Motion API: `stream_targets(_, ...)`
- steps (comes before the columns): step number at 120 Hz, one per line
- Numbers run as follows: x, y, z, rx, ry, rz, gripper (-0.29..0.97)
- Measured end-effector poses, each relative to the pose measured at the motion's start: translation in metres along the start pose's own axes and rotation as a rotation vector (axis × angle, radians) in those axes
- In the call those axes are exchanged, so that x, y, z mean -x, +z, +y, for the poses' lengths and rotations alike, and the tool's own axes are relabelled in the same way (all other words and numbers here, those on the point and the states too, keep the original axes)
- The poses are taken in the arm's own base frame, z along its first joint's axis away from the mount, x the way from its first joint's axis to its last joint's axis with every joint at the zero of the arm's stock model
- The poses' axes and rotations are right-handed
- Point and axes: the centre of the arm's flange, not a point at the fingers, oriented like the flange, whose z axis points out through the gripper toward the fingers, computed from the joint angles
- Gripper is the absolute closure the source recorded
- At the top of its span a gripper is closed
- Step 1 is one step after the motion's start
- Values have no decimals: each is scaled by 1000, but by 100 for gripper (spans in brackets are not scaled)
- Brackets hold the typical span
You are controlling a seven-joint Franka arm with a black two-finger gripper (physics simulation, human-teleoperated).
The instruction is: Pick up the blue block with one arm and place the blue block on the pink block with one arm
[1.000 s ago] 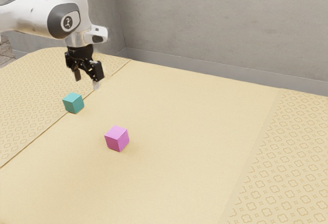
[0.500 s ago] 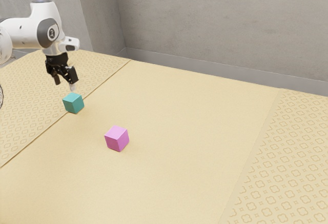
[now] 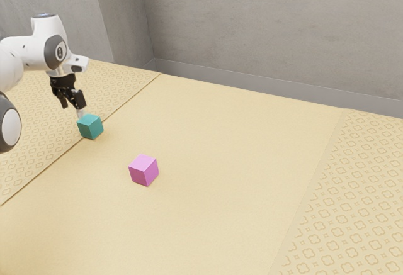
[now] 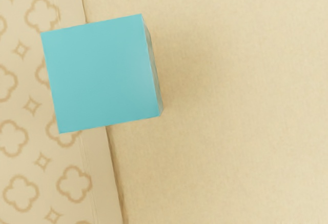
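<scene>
The fingers (image 3: 79, 101) are released: the two black prongs stand apart and point down, with nothing caught between them. They hang off the white arm (image 3: 45, 50), which comes in from the exterior view's left.

Just beneath the fingertips, a shade toward the exterior view's right of them, sits the blue block (image 3: 90, 126). It rests flat on the counter (image 3: 252, 162), close under the fingers but ungripped, and neither prong reaches down along its sides. Whether the nearer tip brushes the top edge of the block cannot be told from the exterior view. Seen from the hand, the blue block (image 4: 100, 73) shows its top face almost square-on and a thin strip of one side. It straddles the seam where the patterned runner (image 4: 31, 183) meets the plain tan strip of the counter (image 4: 230, 106), with most of its base over the plain side.

Farther out from the fingers, beyond the blue block and nearer the exterior camera, the pink block (image 3: 143, 170) stands alone on the plain strip. It is well apart from the blue block and sits with one corner toward the camera.

Past that, the plain strip runs on to a second patterned band (image 3: 352, 212) at the exterior view's right. A grey wall (image 3: 271, 23) closes the far edge of the counter.
</scene>
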Motion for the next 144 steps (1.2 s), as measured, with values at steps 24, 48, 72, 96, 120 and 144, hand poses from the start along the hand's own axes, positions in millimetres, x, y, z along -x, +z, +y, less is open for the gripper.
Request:
stream_targets(24, -5, 10, -2, -8, 35, 2, 0)
stream_targets(48, -15, 32, -14, -25, 57, -2, 0)
stream_targets(72, -16, 39, -17, -31, 66, 0, 0)
stream_targets(96, -21, 38, -12, -36, 83, -1, 0)
stream_targets(120, -20, 48, -15, -33, 85, -8, 0)
stream_targets(144, -29, 62, -12, -42, 90, -12, 0)
